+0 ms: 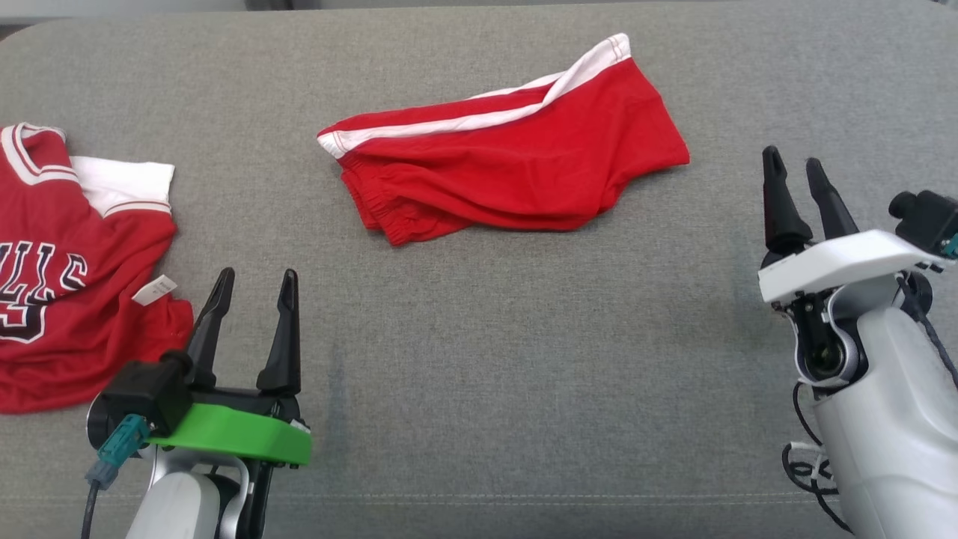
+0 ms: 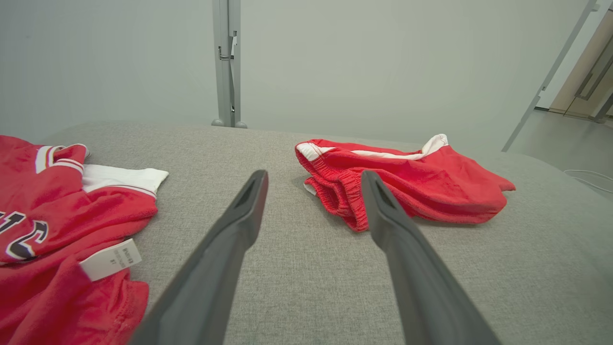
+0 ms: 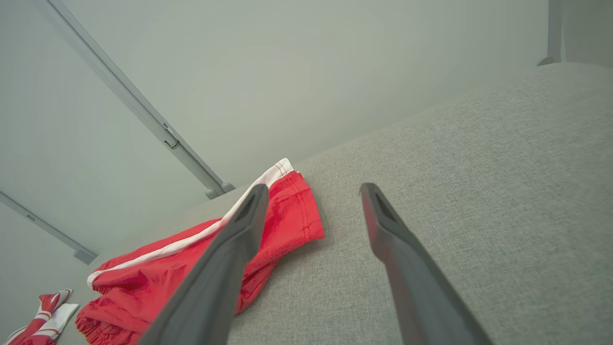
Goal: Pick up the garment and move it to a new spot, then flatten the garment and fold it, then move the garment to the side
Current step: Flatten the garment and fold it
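Note:
Red shorts [image 1: 509, 161] with a white side stripe lie crumpled near the far middle of the grey cushion, their elastic waistband toward the left. They also appear in the left wrist view as the shorts [image 2: 416, 184] and in the right wrist view as the shorts [image 3: 201, 261]. My left gripper [image 1: 256, 281] is open at the lower left, well short of them, with nothing between its fingers. My right gripper [image 1: 795, 166] is open at the right, off the shorts' right edge and apart from them, also empty.
A red jersey [image 1: 67, 262] with white trim, black lettering and a white tag lies at the left edge, close beside my left gripper. The grey cushion [image 1: 524, 359] is bare in front of the shorts. A metal post [image 2: 227, 62] and pale wall stand behind.

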Robot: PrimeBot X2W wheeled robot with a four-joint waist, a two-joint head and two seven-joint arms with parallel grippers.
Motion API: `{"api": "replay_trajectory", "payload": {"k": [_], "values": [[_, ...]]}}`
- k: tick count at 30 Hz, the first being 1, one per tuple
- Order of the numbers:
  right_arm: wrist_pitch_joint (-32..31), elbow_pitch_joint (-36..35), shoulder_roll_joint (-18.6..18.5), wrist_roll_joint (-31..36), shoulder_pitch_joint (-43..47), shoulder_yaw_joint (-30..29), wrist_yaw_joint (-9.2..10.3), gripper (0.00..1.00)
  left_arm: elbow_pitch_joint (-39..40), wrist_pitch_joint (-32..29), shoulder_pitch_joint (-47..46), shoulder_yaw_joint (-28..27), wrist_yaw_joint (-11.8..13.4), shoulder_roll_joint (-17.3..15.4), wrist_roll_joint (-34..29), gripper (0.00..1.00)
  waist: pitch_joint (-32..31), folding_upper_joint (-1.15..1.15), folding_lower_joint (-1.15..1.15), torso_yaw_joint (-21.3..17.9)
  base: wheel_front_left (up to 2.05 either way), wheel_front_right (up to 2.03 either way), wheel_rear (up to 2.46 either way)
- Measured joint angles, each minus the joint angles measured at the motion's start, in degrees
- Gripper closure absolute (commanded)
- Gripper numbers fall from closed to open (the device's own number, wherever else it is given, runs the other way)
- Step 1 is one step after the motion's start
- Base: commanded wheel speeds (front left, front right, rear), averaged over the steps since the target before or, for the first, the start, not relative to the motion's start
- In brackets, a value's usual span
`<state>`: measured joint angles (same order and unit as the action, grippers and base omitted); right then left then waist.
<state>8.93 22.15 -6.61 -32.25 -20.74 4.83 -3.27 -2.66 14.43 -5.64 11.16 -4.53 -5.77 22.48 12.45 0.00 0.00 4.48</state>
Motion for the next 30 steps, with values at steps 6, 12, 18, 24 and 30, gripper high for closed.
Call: {"api": "replay_trajectory", "payload": {"k": [6, 12, 18, 24, 30], "values": [[-2.93, 3.64, 0.11, -2.47, -6.73, -1.54, 0.33, 0.0, 0.42, 0.0, -1.79, 0.11, -0.56, 0.53, 0.0, 0.0, 3.27, 0.0, 0.0, 2.43, 0.0, 0.0, 0.0], [-7.86, 9.64, -0.16, -4.17, -12.64, -3.04, 2.24, 0.0, 0.46, 0.0, -3.5, 0.01, -1.07, 0.85, 0.0, 0.0, 6.38, 0.0, 0.0, 4.94, 0.0, 0.0, 0.0], [-12.3, 15.32, -0.26, -5.89, -17.63, -4.0, 4.25, 0.0, -0.32, 0.0, -4.95, 0.1, -1.27, 1.4, 0.0, 0.0, 8.55, 0.0, 0.0, 7.57, 0.0, 0.0, 0.0], [-16.14, 20.56, -1.3, -6.02, -21.78, -4.78, 7.99, 0.0, -0.91, 0.0, -5.08, -0.2, -1.62, 1.65, 0.01, 0.0, 9.87, 0.0, 0.0, 9.91, 0.0, 0.0, 0.0], [-19.26, 23.66, -1.98, -6.17, -25.02, -5.7, 8.94, 0.0, -1.24, 0.0, -5.3, -0.44, -1.76, 1.85, 0.01, 0.0, 10.66, 0.0, 0.0, 10.71, 0.0, 0.0, 0.0]]}}
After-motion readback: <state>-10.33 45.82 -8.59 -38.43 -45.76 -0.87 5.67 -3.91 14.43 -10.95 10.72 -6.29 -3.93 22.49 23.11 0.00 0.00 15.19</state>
